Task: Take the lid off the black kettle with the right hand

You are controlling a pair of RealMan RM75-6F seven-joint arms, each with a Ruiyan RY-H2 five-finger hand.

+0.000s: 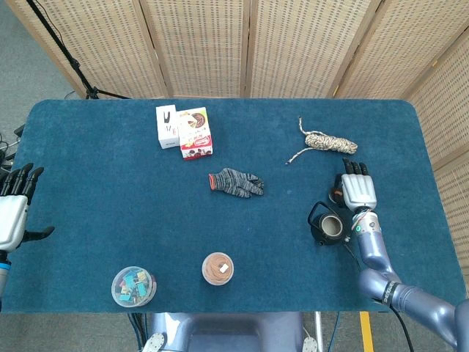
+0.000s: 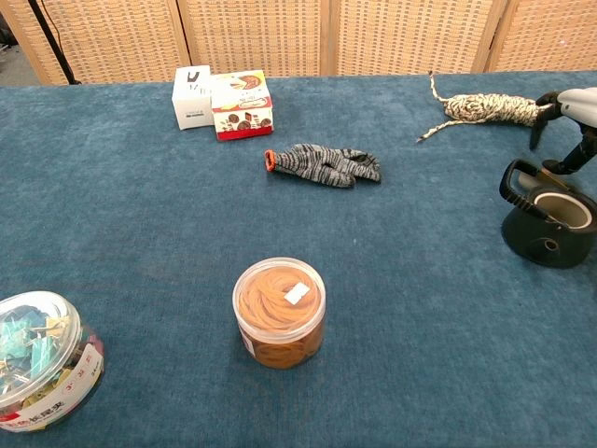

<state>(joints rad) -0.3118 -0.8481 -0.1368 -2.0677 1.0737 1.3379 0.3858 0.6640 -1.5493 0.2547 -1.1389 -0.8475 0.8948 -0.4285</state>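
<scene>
The black kettle (image 1: 327, 227) stands near the table's right side with its top open, also seen in the chest view (image 2: 550, 224). Its lid (image 1: 335, 196) shows as a dark and orange piece just beyond the kettle, tucked under the thumb side of my right hand (image 1: 357, 191). That hand holds the lid from above, palm down. In the chest view the right hand's (image 2: 571, 121) dark fingers and part of its pale back show above the kettle, and the lid is partly hidden. My left hand (image 1: 13, 213) hovers off the table's left edge with its fingers spread and nothing in it.
A coil of rope (image 1: 328, 142) lies just beyond the right hand. A grey glove (image 1: 236, 182) is at mid-table and two small boxes (image 1: 185, 130) at the back left. A jar of rubber bands (image 1: 218, 268) and a tub of clips (image 1: 133, 286) stand near the front edge.
</scene>
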